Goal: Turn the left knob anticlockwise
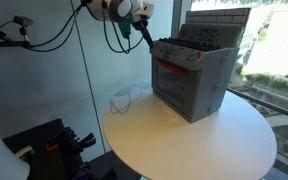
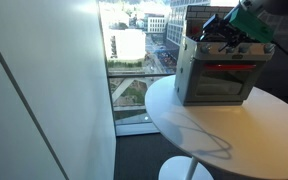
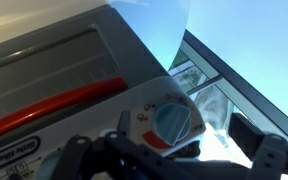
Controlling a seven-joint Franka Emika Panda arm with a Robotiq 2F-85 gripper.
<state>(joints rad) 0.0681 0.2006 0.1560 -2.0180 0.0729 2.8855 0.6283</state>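
Note:
A grey toy oven (image 1: 196,78) with a red handle stands on a round white table, and shows in both exterior views (image 2: 220,78). In the wrist view its blue knob (image 3: 174,122) sits on a white dial panel, right of the red handle (image 3: 54,105). My gripper (image 3: 174,158) is open, with one dark finger low on each side of the knob and neither touching it. In both exterior views my gripper (image 1: 144,37) hovers at the oven's upper front corner (image 2: 224,36). Another knob shows at the lower left of the wrist view.
The round white table (image 1: 184,140) has bare surface in front of and beside the oven. A glass wall and window frame (image 2: 109,70) stand close behind the table. Black equipment (image 1: 54,140) sits low beside the table.

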